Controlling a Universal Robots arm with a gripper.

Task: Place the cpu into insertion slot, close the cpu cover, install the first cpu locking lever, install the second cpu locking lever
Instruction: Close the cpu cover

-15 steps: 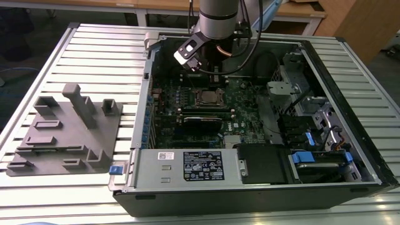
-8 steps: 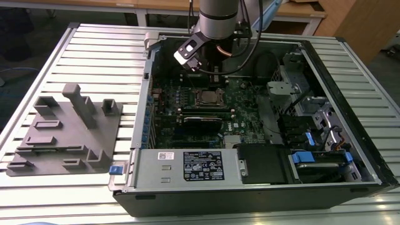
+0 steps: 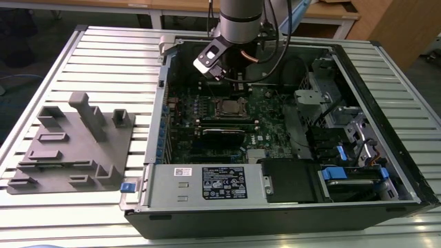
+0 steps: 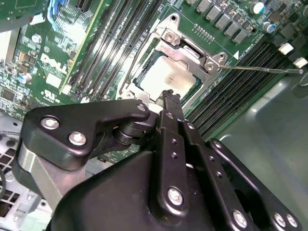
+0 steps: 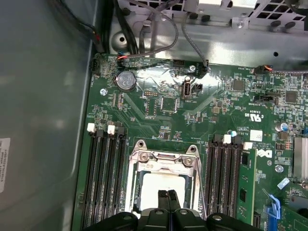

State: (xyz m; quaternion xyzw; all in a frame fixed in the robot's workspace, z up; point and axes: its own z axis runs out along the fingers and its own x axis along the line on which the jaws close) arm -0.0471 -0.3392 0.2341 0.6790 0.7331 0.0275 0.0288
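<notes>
The cpu [image 4: 163, 79] lies in the insertion slot [image 5: 136, 191] on the green board, its dull silver top showing through the cut-out centre. Over it the silver cpu cover [image 4: 188, 54] lies flat; the same cover [image 5: 162, 160] frames the chip in the first wrist view. A thin locking lever [image 4: 262, 68] sticks out from the socket corner across the black memory slots. My gripper [image 5: 167, 194] hovers just over the cpu's edge with its fingers shut together and nothing between them. In the exterior view the gripper [image 3: 233, 82] hangs above the socket [image 3: 230, 108] inside the open case.
Long black memory slots [image 5: 102, 178] flank the socket on both sides. The computer case [image 3: 276, 206] lies open on a slatted table, with its power supply [image 3: 220, 183] at the front. A grey fixture block [image 3: 72, 150] sits at the exterior view's left.
</notes>
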